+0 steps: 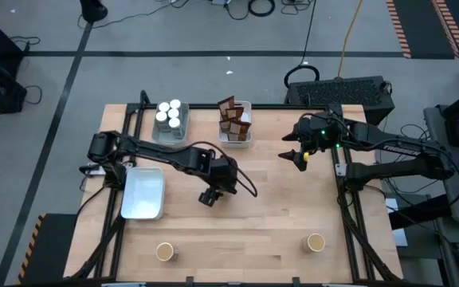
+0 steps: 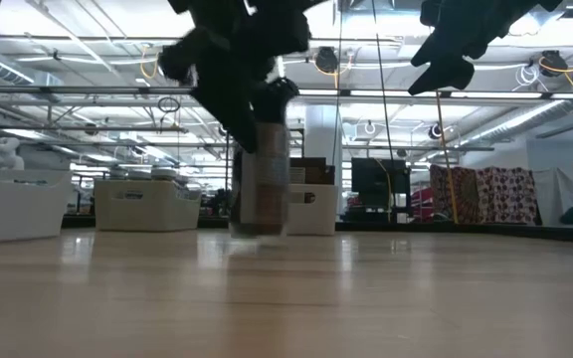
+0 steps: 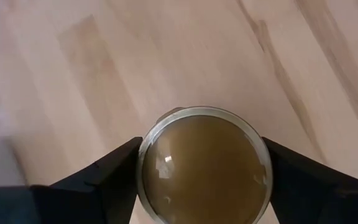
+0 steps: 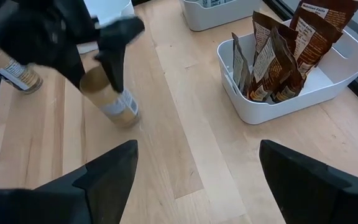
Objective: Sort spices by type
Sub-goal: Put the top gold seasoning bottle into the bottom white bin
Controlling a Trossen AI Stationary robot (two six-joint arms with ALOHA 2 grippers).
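On the worktop (image 1: 253, 239), white jars (image 1: 169, 114) and brown packets (image 1: 234, 119) binned far beyond left tool (image 1: 210, 196), holding one tan jar (image 3: 204, 167); two more nearer, unsorted.

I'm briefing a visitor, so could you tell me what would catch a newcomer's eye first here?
Mid-table, the left gripper straddles a round tan-topped glass jar held just above the pale wooden table. Behind it, a white tray holds dark brown packets, upright. The right gripper hovers open nearby.
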